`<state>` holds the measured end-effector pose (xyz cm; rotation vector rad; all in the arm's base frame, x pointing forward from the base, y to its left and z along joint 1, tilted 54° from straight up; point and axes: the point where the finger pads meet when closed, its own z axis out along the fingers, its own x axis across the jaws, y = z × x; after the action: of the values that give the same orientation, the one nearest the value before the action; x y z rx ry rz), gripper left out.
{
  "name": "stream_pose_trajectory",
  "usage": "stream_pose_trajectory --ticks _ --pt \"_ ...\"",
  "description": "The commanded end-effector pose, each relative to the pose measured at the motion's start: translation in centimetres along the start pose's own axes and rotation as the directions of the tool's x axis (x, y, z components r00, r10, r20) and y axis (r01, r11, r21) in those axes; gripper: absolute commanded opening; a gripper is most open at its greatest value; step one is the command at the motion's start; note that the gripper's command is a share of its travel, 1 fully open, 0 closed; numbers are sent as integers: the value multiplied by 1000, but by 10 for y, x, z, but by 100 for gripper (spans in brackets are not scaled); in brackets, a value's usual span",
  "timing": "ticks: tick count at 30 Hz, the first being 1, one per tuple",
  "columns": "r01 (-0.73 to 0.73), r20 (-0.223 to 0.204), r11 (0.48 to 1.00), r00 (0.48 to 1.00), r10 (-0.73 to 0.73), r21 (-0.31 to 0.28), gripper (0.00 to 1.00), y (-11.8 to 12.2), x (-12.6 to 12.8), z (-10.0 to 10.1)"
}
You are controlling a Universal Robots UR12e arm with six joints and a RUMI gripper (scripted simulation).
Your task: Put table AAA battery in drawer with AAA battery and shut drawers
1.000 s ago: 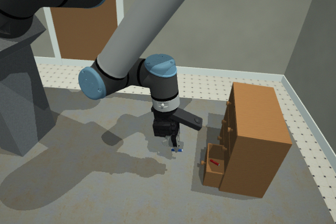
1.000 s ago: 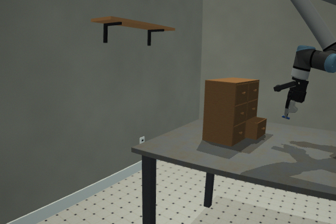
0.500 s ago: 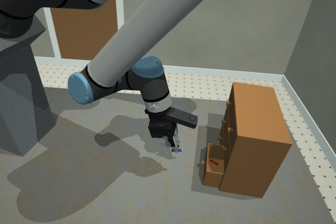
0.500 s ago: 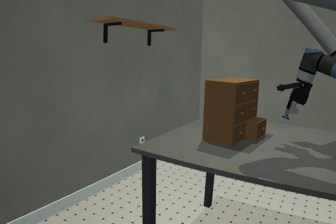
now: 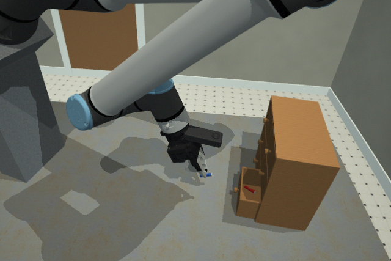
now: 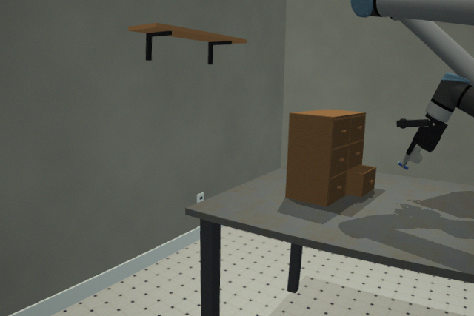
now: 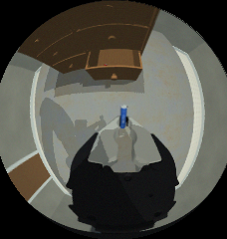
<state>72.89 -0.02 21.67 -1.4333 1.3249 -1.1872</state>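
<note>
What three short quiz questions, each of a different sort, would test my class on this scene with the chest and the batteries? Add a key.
1. True or false: the fingers are shut on the blue battery, held above the table.
2. Which drawer of the chest is pulled out? A) top row B) middle row C) bottom row
3. Fill in: inside the open drawer lies a ____ battery.

Key: 1 true; 2 C; 3 red.
</note>
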Motion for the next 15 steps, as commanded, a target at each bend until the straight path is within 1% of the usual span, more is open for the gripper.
stream_pose_trajectory --ticks 1,10,12,15 --pt "-1 -1 997 1000 1 71 2 0 0 0" --pt "-1 -1 983 1000 1 186 2 1 0 1" --pt "-1 -1 983 1000 1 186 2 1 0 1" --pt "-1 -1 974 1000 1 226 2 2 0 1"
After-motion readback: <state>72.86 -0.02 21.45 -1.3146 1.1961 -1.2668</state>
